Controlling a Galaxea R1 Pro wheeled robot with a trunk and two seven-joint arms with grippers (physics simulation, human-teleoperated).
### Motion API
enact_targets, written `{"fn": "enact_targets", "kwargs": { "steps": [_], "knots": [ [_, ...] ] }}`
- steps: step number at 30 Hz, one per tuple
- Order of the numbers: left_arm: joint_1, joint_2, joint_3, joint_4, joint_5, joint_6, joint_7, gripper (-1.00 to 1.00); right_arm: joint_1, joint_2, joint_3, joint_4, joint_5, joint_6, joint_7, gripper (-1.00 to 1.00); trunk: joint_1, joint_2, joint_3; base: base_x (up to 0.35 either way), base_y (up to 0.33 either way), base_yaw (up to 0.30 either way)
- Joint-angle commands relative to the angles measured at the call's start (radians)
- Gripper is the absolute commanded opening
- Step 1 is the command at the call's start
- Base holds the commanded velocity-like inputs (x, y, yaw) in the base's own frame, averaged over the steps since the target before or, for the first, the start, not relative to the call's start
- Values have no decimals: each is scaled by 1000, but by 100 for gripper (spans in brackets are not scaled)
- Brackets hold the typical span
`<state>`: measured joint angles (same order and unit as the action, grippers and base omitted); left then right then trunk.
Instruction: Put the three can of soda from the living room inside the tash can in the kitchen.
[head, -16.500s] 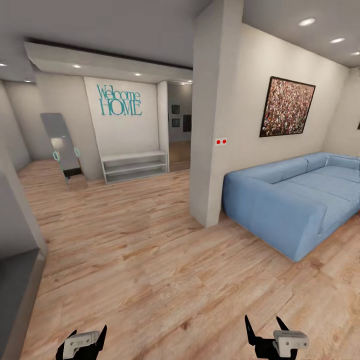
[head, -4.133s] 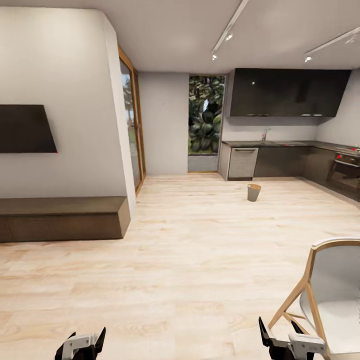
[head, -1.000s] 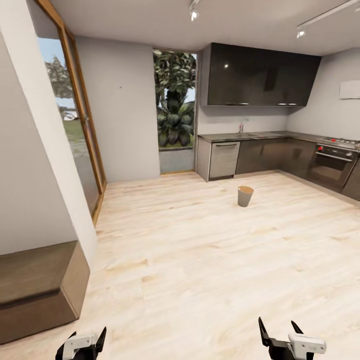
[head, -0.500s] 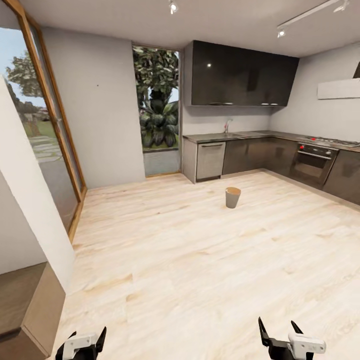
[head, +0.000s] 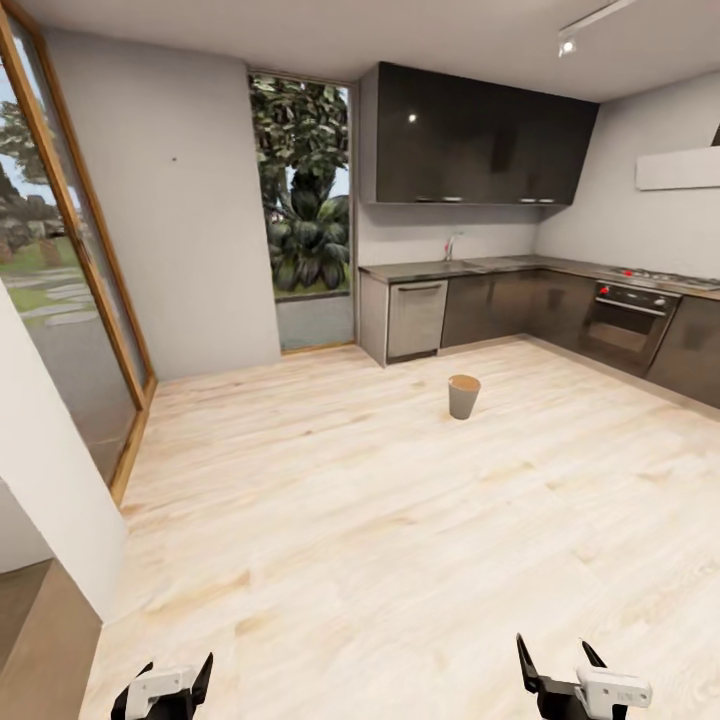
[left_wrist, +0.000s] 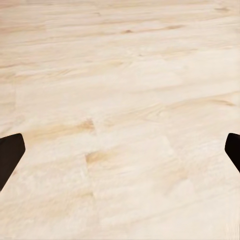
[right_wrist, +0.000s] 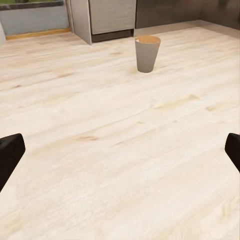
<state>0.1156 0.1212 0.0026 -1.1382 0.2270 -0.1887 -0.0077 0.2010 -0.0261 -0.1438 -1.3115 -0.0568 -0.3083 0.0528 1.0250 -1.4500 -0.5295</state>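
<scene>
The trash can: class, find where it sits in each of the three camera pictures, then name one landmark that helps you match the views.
Head view: the trash can stands on the floor right of centre, before the dark cabinets.
Left wrist view: not in it; just floor between open fingertips.
Right wrist view: upper middle, upright.
Shared landmark: the steel-fronted unit behind the can, also seen from the right wrist.

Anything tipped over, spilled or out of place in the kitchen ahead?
Nothing stands out. The trash can stands upright on the bare wood floor, away from the cabinets. Both hands are open and hold nothing.
</scene>
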Motion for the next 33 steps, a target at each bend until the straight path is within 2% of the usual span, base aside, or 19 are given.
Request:
{"fn": "enact_targets", "kwargs": {
  "steps": [1, 16, 33],
  "knots": [
    [0, 0, 0, 0, 0, 0, 0, 100, 0, 0, 0, 0, 0, 0, 0, 100, 0, 0, -2, 323, 0, -16],
    [0, 0, -1, 0, 0, 0, 1, 100, 0, 1, 1, 0, 0, 0, -3, 100, 0, 0, -17, 323, 0, -14],
    [0, 0, -1, 2, 0, 0, 2, 100, 0, 0, 1, 1, 0, 0, -2, 100, 0, 0, -16, 323, 0, -227]
  ]
}}
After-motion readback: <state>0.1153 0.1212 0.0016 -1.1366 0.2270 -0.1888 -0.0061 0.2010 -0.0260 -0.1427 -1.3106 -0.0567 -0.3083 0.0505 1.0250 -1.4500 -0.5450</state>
